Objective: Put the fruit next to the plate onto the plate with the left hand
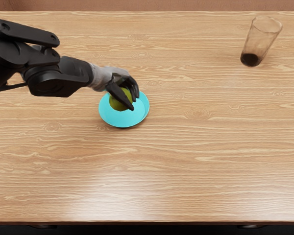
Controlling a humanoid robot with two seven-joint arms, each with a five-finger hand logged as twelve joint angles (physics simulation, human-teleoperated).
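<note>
Left arm (pixel 49 73) lay across the upper left of the frame, dark and bulky, over the wooden desk (pixel 186 171). Left hand (pixel 118 88) sat above the teal plate (pixel 137 117), left of centre. Fingers (pixel 126 98) were curled around the yellow-green fruit (pixel 118 104), clasping it from above and the sides.

The fruit was within the plate's rim, toward its left half. I could not tell whether it touched the plate or hung just clear.

My reading: the placing step, release not yet made. The next move would call for settling the fruit onto the plate, then spreading the fingers gently and lifting straight up, lest the round fruit roll.

Far upper right stood a clear glass (pixel 258 39), dark at the bottom, well apart. No right arm seen.
</note>
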